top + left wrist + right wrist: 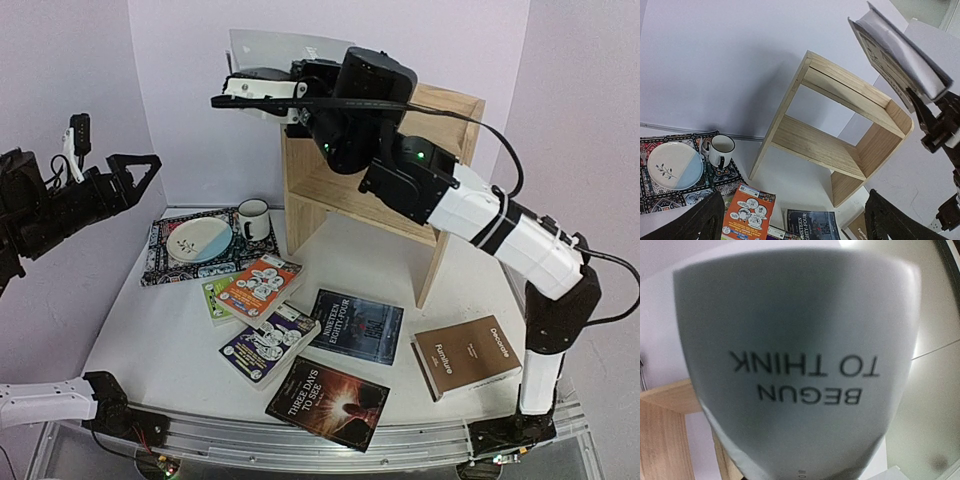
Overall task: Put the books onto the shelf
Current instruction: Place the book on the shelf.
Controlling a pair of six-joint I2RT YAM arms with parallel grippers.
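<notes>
- Top external view: the right gripper (262,92) is clenched on the grey book (285,48), which is held in the air above the upper left corner of the shelf (330,190).
- Right wrist view: the grey cover fills the frame, with "BEGUN TO THINK" upside down.
- The left gripper (140,180) is released, jaws wide, and raised at the far left.
- Lying flat on the surface (150,340) before the shelf are the orange paperback (258,285), green paperback (213,297), purple paperback (268,340), "Nineteen Eighty-Four" (355,325), "Three Days to See" (327,400) and "Decorate" (468,357).

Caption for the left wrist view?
Right gripper holding a grey book beside the pine shelf; mug and plate lower left.
</notes>
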